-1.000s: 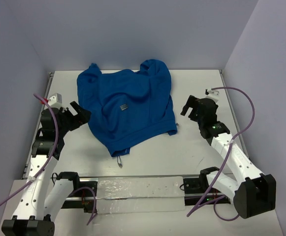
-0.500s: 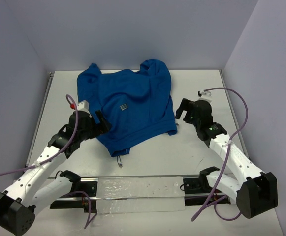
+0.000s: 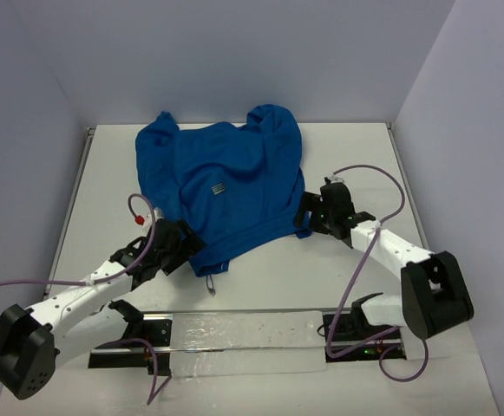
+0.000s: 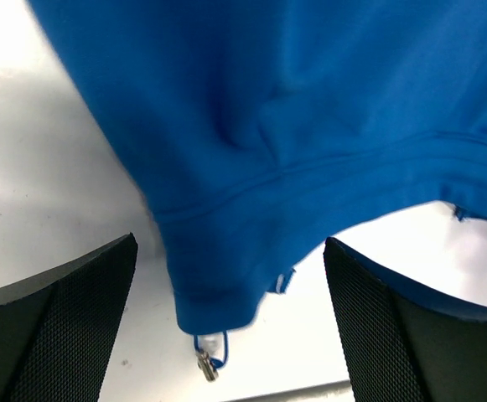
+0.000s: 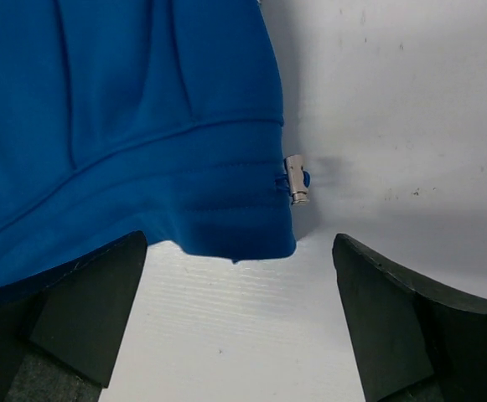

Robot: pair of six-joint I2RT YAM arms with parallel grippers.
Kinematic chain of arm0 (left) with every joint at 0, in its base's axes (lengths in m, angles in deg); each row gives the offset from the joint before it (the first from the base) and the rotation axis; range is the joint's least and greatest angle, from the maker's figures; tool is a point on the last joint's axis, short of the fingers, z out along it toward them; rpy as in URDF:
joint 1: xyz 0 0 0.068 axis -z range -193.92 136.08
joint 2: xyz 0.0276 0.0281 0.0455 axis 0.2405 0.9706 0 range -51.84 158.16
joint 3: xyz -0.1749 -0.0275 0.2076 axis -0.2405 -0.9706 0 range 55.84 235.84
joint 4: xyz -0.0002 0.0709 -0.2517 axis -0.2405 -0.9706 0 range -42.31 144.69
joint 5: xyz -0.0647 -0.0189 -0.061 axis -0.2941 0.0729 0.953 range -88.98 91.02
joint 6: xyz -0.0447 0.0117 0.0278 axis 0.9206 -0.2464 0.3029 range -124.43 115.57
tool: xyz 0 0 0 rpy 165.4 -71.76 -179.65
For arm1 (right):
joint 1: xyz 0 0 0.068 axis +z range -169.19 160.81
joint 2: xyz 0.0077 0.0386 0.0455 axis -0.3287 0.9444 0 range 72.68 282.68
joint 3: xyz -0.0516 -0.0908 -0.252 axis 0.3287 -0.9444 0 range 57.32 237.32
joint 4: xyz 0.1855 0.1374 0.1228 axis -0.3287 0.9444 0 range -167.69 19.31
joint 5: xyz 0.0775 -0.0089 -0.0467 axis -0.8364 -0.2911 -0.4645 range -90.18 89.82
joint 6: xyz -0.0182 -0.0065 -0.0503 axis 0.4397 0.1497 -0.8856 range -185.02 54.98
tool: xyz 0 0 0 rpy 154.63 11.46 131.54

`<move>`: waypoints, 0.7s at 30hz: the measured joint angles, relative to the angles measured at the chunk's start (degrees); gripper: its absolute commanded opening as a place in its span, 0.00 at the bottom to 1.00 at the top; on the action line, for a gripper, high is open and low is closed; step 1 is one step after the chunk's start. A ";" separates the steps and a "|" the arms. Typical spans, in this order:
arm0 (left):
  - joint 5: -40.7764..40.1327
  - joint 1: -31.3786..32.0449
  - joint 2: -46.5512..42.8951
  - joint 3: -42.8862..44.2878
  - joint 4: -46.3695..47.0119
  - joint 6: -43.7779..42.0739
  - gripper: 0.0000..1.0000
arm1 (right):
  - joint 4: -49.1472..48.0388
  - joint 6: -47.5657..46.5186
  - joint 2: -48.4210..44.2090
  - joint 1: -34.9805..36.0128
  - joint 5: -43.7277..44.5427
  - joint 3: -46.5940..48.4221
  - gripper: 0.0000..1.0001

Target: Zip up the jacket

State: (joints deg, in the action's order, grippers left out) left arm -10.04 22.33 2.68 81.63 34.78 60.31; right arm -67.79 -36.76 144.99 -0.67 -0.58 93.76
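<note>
The royal-blue jacket [image 3: 225, 186] lies crumpled on the white table, a small grey striped patch [image 3: 220, 188] on top. My left gripper [image 3: 185, 246] is open at the jacket's near-left hem; in the left wrist view the hem corner [image 4: 218, 293] hangs between the fingers, with a metal drawcord toggle [image 4: 205, 366] below it. My right gripper [image 3: 304, 217] is open at the near-right hem corner; the right wrist view shows that corner [image 5: 243, 226] and a small metal drawcord toggle [image 5: 297, 182] just ahead of the open fingers.
The white table [image 3: 356, 156] is walled by pale purple panels at back and sides. A clear plastic strip [image 3: 243, 334] on a rail lies along the near edge between the arm bases. Purple cables loop beside both arms.
Both arms have swung inward and down to the jacket's near hem, the left from the far left side, the right from the right. The jacket has not moved.
</note>
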 measured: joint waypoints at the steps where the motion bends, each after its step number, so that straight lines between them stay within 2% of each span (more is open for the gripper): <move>1: -0.03 0.03 0.63 -0.67 0.95 0.51 0.99 | 0.00 0.23 1.47 0.00 -0.17 0.17 0.96; 2: -0.05 0.05 1.34 -1.31 1.91 0.97 0.98 | -0.03 0.46 2.97 0.00 -0.33 0.39 0.93; 3: -0.04 0.05 2.23 -1.88 3.03 1.25 0.95 | -0.15 0.66 4.45 -0.02 -0.53 0.71 0.84; 5: 0.01 0.05 4.32 -2.75 5.68 1.87 0.80 | -0.54 0.93 7.40 0.00 -0.97 1.71 0.53; 6: 0.19 0.05 5.51 -3.13 7.26 2.18 0.76 | -0.79 1.00 8.81 0.00 -1.15 2.37 0.38; 7: 0.46 0.05 6.81 -3.46 8.97 2.50 0.66 | -1.07 0.89 10.05 0.00 -1.43 3.09 0.23; 8: 0.66 0.05 7.92 -3.64 10.72 2.67 0.43 | -1.33 0.97 10.93 0.00 -1.70 3.71 0.08; 9: 0.89 0.06 8.79 -3.70 12.34 2.71 0.28 | -1.60 1.24 11.52 0.00 -1.91 4.19 0.00; 12: 1.04 0.05 11.18 -3.53 14.35 2.85 0.00 | -1.78 1.37 11.30 0.00 -2.13 4.90 0.00; 16: 0.73 -0.06 12.13 -0.09 11.07 1.14 0.00 | -1.71 1.29 6.30 0.00 -1.99 4.96 0.00; 21: 0.16 -2.43 6.34 10.92 4.92 -4.30 0.00 | -1.29 0.58 -2.52 0.09 -1.21 7.13 0.00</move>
State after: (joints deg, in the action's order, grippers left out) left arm -9.88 19.90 9.02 92.55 39.70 56.02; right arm -69.09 -36.18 142.47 -0.58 -1.78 100.89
